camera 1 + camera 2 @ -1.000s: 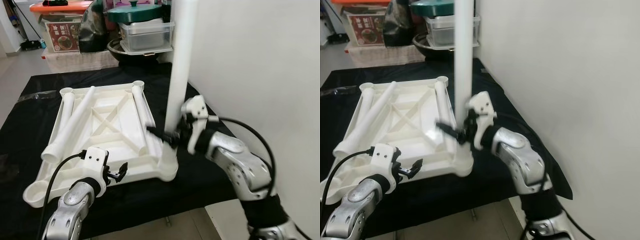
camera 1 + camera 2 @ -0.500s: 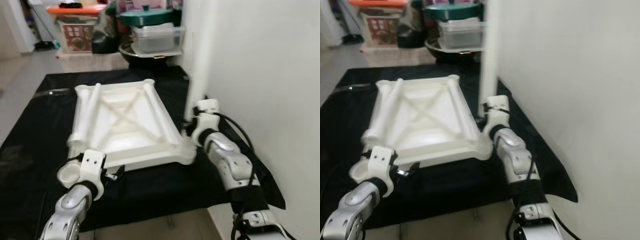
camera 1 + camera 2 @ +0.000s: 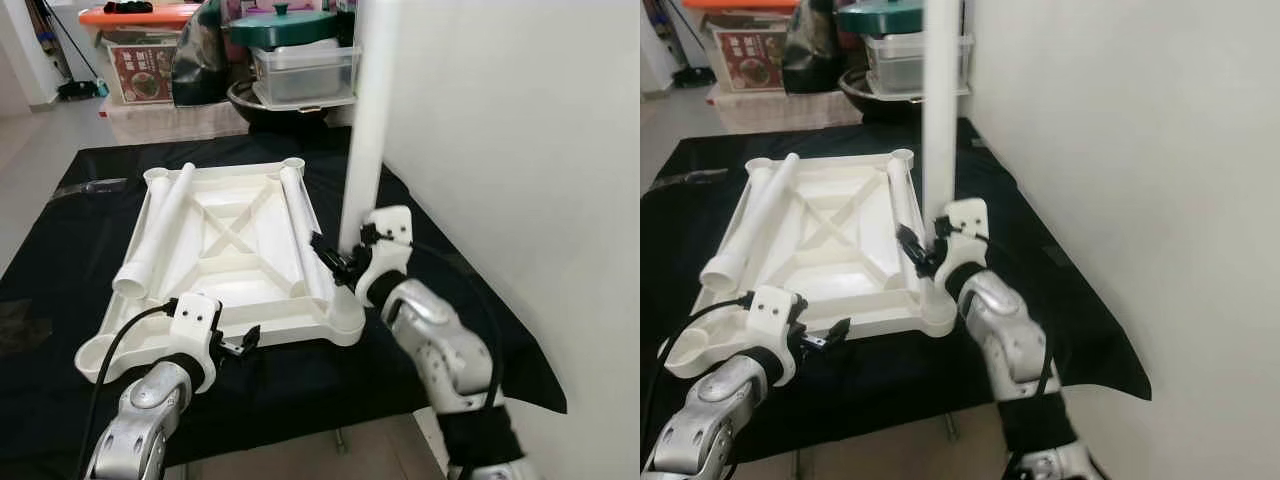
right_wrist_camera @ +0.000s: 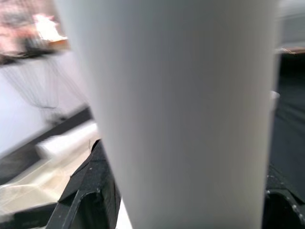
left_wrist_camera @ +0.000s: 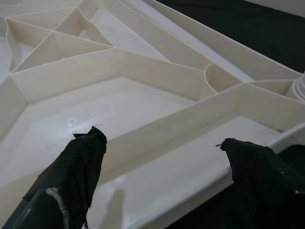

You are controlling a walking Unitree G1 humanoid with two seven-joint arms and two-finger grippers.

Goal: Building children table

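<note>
Gripping the upright white plastic tube leg [image 3: 365,120] low in your right gripper [image 3: 343,263], you are holding its long axis vertical over the near-right corner socket [image 3: 348,325] of the upturned white plastic tabletop [image 3: 235,240], while your left gripper [image 3: 240,344] is hovering open at the near edge.

Frame right: I see a white wall [image 3: 520,150] close beside the upright leg [image 3: 368,110], so little room there.
Tabletop [image 3: 230,240] middle: three loose legs [image 3: 155,240] lie along the sides, open panel between them.
Frame bottom: bare black cloth [image 3: 300,385] along the near edge, passable.
Frame top: boxes and a pot [image 3: 280,25] block the far side.
</note>
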